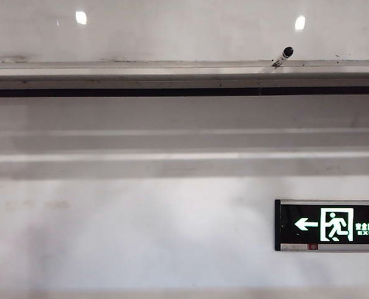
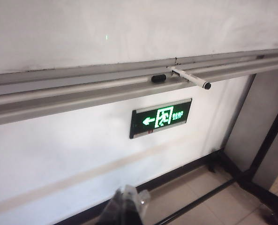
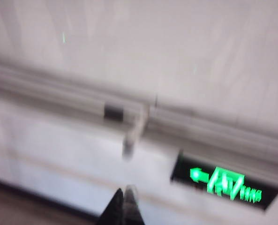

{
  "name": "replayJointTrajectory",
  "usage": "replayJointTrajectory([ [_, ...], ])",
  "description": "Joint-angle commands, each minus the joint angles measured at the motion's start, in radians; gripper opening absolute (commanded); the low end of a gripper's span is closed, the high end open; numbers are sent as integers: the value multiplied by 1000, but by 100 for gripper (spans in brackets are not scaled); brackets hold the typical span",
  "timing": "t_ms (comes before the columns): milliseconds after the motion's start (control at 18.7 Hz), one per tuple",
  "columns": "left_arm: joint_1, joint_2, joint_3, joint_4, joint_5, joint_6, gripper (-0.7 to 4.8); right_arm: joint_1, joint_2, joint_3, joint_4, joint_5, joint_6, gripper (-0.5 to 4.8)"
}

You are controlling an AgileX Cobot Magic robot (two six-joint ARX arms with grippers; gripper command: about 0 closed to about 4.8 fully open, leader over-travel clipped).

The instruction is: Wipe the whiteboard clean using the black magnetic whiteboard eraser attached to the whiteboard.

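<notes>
The whiteboard (image 1: 184,31) is the glossy white panel with light glare above a long grey ledge (image 1: 140,70). It also fills the upper part of the left wrist view (image 2: 129,28) and the blurred right wrist view (image 3: 176,47). A small black block, which looks like the black eraser (image 2: 158,78) (image 3: 113,111), sits on the ledge beside a white marker (image 2: 190,78). My left gripper (image 2: 127,206) is shut and empty, low and well short of the ledge. My right gripper (image 3: 124,206) is also shut and empty, far below the ledge. Neither gripper shows in the exterior view.
The white marker with a black cap (image 1: 282,56) (image 3: 129,138) sticks out over the ledge. A lit green exit sign (image 1: 328,225) (image 2: 161,117) (image 3: 228,183) hangs on the matte wall below. A tiled floor (image 2: 214,197) and a dark frame (image 2: 265,154) lie at the side.
</notes>
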Motion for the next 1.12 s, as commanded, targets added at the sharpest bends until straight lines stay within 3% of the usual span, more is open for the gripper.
replayJointTrajectory([
  [53, 0, -31, -107, 92, -2, 49, -6, 0, -98, -192, 100, 3, 16, 2],
  [267, -2, -48, -270, 215, 40, 43, -6, 0, -215, -431, 248, 9, 17, 22],
  [534, -2, -47, -459, 487, 93, 63, -6, 0, -266, -561, 145, -2, 19, 22],
  [747, -2, -47, -523, 528, 129, 64, -6, 0, -267, -576, -25, -2, 19, 22],
  [961, -1, -77, -531, 532, 95, 72, -6, 0, -268, -576, -121, -2, 19, 22],
  [1014, 13, -127, -547, 533, 53, 91, -6, 0, -268, -576, -129, -3, 19, 22],
  [1121, 95, -212, -604, 562, 87, 114, -6, 0, -269, -576, -129, 2, 19, 22],
])
